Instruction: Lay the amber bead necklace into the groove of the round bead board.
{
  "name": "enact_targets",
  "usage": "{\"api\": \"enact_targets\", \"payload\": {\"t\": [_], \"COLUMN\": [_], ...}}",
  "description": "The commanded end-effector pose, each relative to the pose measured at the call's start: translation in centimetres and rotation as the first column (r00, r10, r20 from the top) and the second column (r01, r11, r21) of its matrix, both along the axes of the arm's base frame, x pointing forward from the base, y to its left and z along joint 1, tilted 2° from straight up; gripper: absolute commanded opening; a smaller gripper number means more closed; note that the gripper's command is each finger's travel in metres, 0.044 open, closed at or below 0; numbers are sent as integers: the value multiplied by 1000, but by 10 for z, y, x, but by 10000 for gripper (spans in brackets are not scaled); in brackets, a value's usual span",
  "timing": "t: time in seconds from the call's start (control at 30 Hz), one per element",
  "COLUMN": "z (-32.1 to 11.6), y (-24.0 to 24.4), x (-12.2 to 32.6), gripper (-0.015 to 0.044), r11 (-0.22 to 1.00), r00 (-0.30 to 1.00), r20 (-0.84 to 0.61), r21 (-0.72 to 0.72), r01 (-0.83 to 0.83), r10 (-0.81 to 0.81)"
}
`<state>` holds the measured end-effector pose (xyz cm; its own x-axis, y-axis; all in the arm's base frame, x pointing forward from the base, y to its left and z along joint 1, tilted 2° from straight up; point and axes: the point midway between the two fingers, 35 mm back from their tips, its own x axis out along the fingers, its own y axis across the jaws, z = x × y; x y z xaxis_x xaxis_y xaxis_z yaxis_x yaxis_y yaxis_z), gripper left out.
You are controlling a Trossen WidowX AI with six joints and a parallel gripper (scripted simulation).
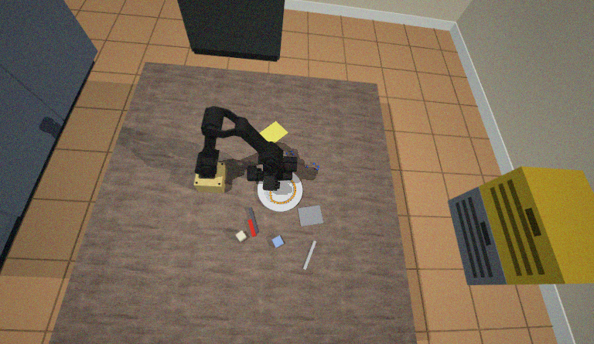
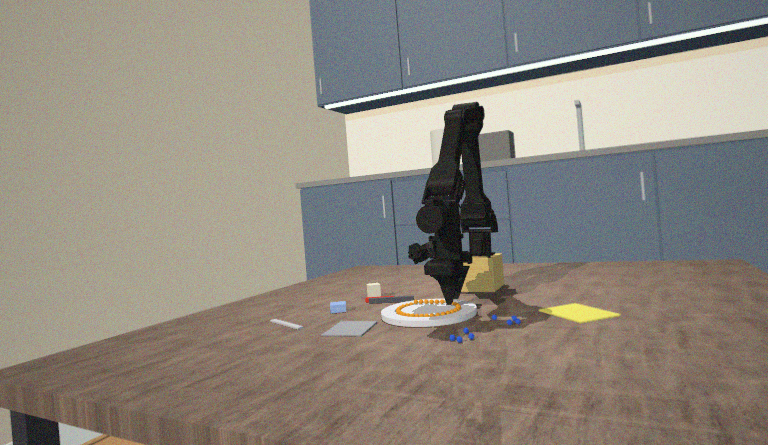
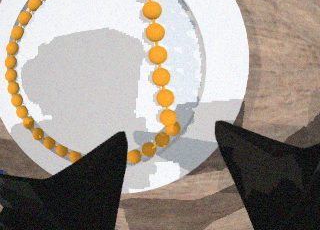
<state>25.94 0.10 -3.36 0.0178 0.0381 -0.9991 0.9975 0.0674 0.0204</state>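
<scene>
While the gripper reaches in over the round bead board, the top view hides part of the amber bead necklace beneath it. The visible amber curve lies on the board, but its fit in the groove is too small to judge. The fingertips cannot be told apart from the dark gripper body. Just beyond the board, on the yellow sheet's side, small blue beads sit partly in shadow. The yellow sheet is farther from the board, one edge covered by the arm.

In the exterior view, the necklace appears as a flattened loop on the board, and the fingers line up one behind the other, so their gap does not show. The fingertips are low over the board's edge region; whether they touch it cannot be told. Behind the board, the arm hides part of the yellow base block.

The wrist view shows the gripper open, fingers well apart and holding nothing. One finger covers a short stretch of necklace at the board's near side, and the frame cuts off the far part of board and loop. On one side the beads follow the groove; on the other, a nearly straight run lies inside the groove's curve, out of it.
</scene>
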Motion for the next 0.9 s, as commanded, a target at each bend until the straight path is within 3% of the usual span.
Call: {"api": "enact_targets", "payload": {"t": [0.0,0.1,0.7,0.87], "z": [2,2,5,28], "y": [0,0,0,-9], "x": [-1,-1,-1,1], "gripper": [367,440,440,309], "r11": [1000,1000,1000,995], "r00": [1000,1000,1000,995], "r20": [-2,-6,-8,-3], "r21": [1,0,2,0], "r01": [1,0,3,-95], "r10": [-1,0,-3,95]}}
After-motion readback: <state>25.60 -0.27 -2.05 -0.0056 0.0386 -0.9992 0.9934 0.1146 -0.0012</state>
